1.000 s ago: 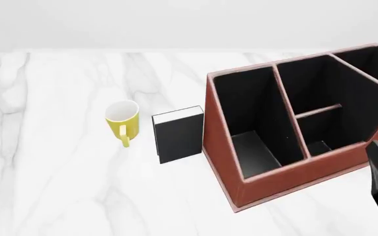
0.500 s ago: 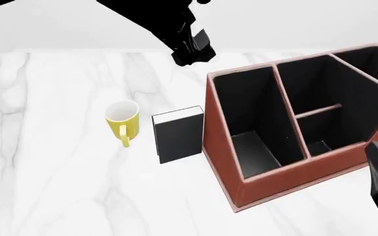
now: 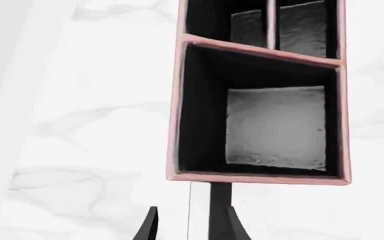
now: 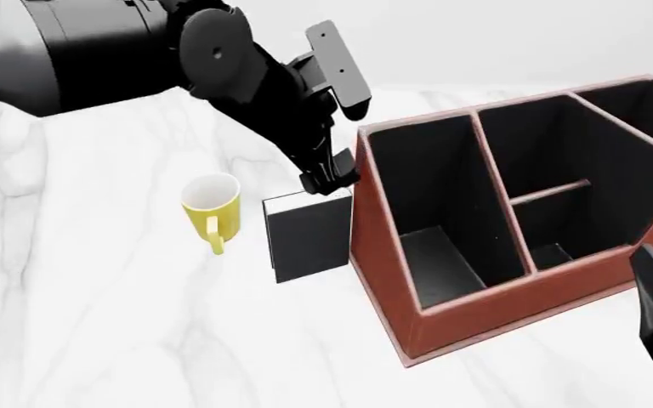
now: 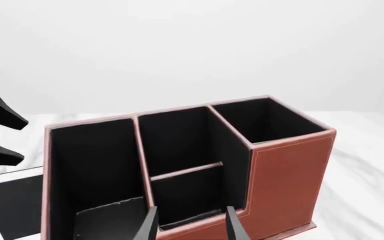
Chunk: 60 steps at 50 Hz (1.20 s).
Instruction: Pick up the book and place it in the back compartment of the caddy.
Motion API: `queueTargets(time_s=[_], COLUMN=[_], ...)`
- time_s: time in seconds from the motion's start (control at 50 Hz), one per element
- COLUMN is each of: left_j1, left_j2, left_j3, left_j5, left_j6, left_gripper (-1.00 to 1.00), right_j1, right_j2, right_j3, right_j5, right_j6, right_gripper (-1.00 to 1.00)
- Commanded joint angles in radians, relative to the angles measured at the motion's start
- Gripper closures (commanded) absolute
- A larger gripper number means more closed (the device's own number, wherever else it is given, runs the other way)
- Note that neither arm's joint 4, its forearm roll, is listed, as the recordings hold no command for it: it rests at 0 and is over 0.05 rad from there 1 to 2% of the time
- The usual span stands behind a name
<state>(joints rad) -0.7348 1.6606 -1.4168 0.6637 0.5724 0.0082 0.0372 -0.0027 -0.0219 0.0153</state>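
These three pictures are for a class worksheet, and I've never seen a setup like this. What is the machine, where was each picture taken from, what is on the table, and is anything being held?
It is a computer simulation of two robot arms at a white marble table. The wide picture comes from a fixed camera behind the arms. The other two come from cameras mounted just behind each arm's pincer, looking along its fingers.

On the table stand a yellow mug, a thin black book standing upright, and a large reddish-brown caddy with black-lined cells.

The left pincer hangs open just above the book's top edge, astride it but not yet gripping. The right pincer waits open near the caddy's front. Nothing is held.
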Motion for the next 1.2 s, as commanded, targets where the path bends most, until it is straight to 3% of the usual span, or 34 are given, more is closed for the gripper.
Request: queueTargets(time_s=[0.02, 0.28, 0.42, 0.62, 0.76, 1.02, 1.04, 1.12, 1.18, 1.2], left_j1=[0.004, 0.029, 0.056, 0.047, 0.016, 0.026, 0.079, 0.102, 0.161, 0.19], left_j2=[0.034, 0.063, 0.084, 0.091, 0.116, 0.149, 0.188, 0.202, 0.222, 0.225], left_j3=[0.043, 0.021, 0.057, 0.054, 0.144, 0.206, 0.221, 0.234, 0.233, 0.224], left_j5=[-0.013, -0.016, -0.045, -0.056, -0.137, -0.201, -0.238, -0.262, -0.296, -0.316], left_j6=[-0.007, 0.012, 0.036, 0.021, -0.02, -0.035, -0.011, -0.018, 0.028, 0.038], left_gripper=[-1.0, -1.0, -1.0, -1.0, -1.0, -1.0, -1.0, -1.0, -1.0, 1.0], right_j1=[-0.004, -0.005, -0.005, -0.006, -0.005, -0.006, -0.007, -0.007, -0.009, -0.01], right_j2=[0.001, 0.032, 0.026, 0.034, 0.024, 0.022, 0.012, 0.008, 0.009, 0.01], right_j3=[0.002, -0.002, -0.002, -0.002, -0.003, -0.003, -0.004, -0.005, -0.005, -0.006], right_j5=[-0.001, -0.03, -0.025, -0.032, -0.022, -0.02, -0.011, -0.008, -0.008, -0.01], right_j6=[0.0, 0.0, 0.001, 0.002, 0.005, 0.004, 0.006, 0.007, 0.01, 0.011], right_gripper=[-1.0, -1.0, -1.0, -1.0, -1.0, -1.0, -1.0, -1.0, -1.0, -1.0])
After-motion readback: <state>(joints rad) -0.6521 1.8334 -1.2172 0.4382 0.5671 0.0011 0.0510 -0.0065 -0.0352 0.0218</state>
